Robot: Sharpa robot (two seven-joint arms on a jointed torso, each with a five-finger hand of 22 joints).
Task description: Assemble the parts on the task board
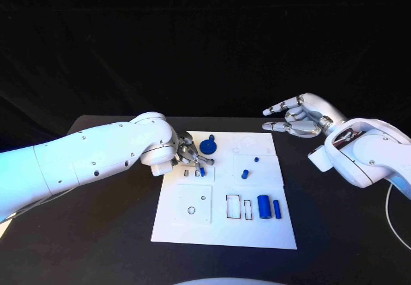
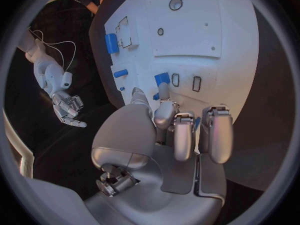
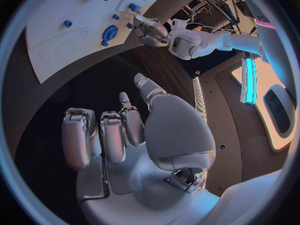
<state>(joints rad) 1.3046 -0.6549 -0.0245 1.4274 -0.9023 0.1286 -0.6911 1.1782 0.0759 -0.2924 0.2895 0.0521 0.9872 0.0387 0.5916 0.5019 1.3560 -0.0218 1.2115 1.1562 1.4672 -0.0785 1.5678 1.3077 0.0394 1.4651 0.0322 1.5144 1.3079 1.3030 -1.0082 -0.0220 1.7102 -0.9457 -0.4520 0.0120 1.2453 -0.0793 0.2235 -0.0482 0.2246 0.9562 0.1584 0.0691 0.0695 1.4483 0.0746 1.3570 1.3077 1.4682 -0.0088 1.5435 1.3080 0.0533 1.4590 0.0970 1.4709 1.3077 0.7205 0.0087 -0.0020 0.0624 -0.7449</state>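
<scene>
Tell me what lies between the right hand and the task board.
Nothing: in the head view, only bare black table separates the open right hand from the task board; the hand hovers off the board's far right corner.

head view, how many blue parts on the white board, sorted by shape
round disc: 1
long blocks: 2
small pegs: 3
piece beside the left hand: 1
total: 7

A black table (image 1: 103,237) — dark backdrop behind it (a white cable (image 1: 389,208) trails alongside).
</scene>
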